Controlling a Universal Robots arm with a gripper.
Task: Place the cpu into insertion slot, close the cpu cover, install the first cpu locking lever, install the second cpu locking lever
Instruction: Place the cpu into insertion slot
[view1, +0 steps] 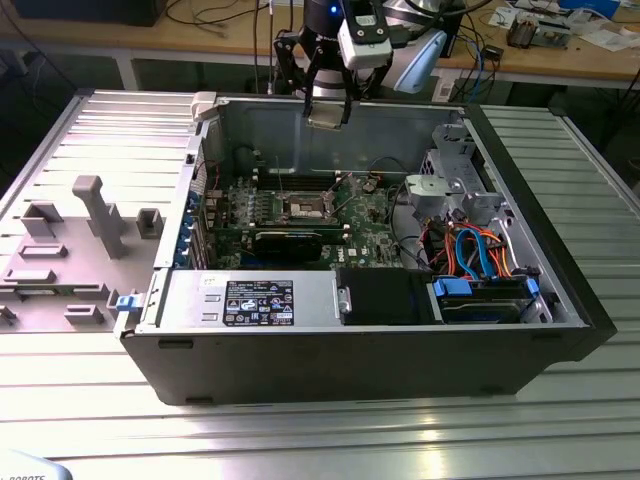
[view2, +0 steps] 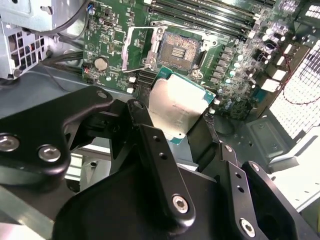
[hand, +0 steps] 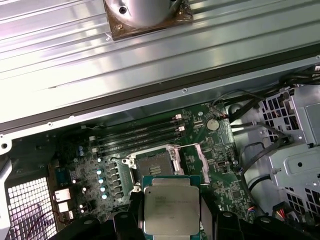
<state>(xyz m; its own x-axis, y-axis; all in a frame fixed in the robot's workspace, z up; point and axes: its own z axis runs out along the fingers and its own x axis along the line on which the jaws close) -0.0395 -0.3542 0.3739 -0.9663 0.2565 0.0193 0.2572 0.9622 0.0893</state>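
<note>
While held high above the open case (view1: 350, 360), cpu (view2: 177, 107) sits clamped between the fingers (view2: 205, 137).
Insertion slot (view2: 179, 50) lies bare below, well apart; cpu cover (view2: 129, 47) stands flipped open beside it.

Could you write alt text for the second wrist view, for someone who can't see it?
A black gripper holds the cpu, a flat silver square chip, by its edges above a green circuit board. Just beyond it lies the insertion slot, empty.
</note>
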